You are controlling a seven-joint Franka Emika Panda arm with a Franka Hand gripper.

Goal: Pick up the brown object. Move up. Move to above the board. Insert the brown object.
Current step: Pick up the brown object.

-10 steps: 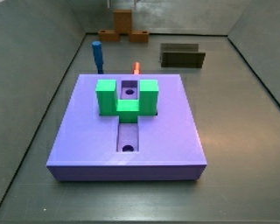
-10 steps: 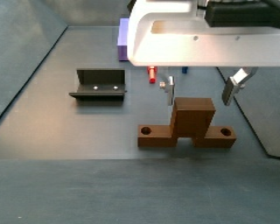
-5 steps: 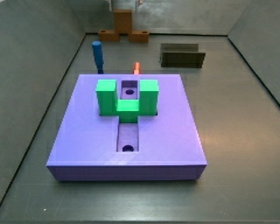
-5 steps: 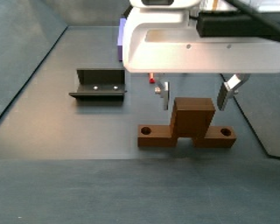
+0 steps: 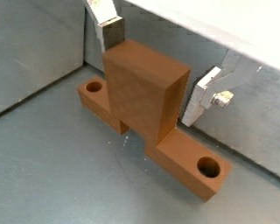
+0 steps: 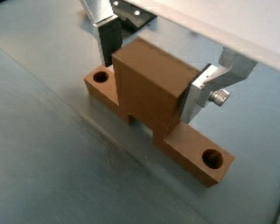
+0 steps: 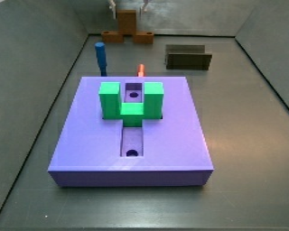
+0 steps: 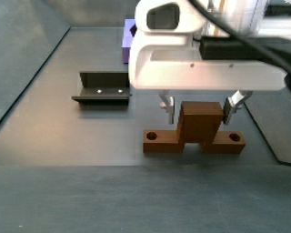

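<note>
I read this as a lab test cell, not a home or shop: bare grey floor w/ grey enclosure walls, plain solid-colour test pieces, e.g. lavender board. Gripper hangs over the brown object, fingers either side.

Pincer low, pointing down, fingers spread apart, nothing clamped.

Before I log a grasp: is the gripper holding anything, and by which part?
Nothing yet. The open gripper straddles the brown object's upright middle block, fingers apart from its sides.
</note>
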